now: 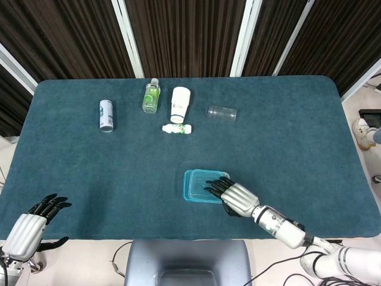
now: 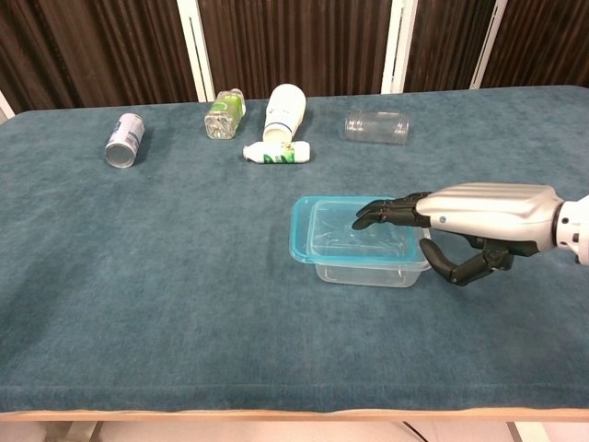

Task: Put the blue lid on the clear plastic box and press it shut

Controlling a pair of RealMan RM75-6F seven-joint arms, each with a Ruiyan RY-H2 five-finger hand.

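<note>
The clear plastic box (image 2: 368, 273) stands near the table's front edge with the blue lid (image 2: 317, 241) lying on top of it (image 1: 193, 186). My right hand (image 2: 460, 221) hovers flat over the lid's right part, fingers stretched out toward the left and thumb hanging down beside the box's right end; in the head view the right hand (image 1: 233, 196) covers the lid's right side. It holds nothing. My left hand (image 1: 30, 229) rests empty at the front left corner, off the table, fingers apart.
Along the back lie a silver can (image 2: 124, 140), a green-labelled bottle (image 2: 224, 116), a white cup (image 2: 284, 110), a small white bottle (image 2: 276, 153) and a clear jar (image 2: 376, 126). Dark curtains hang behind the table.
</note>
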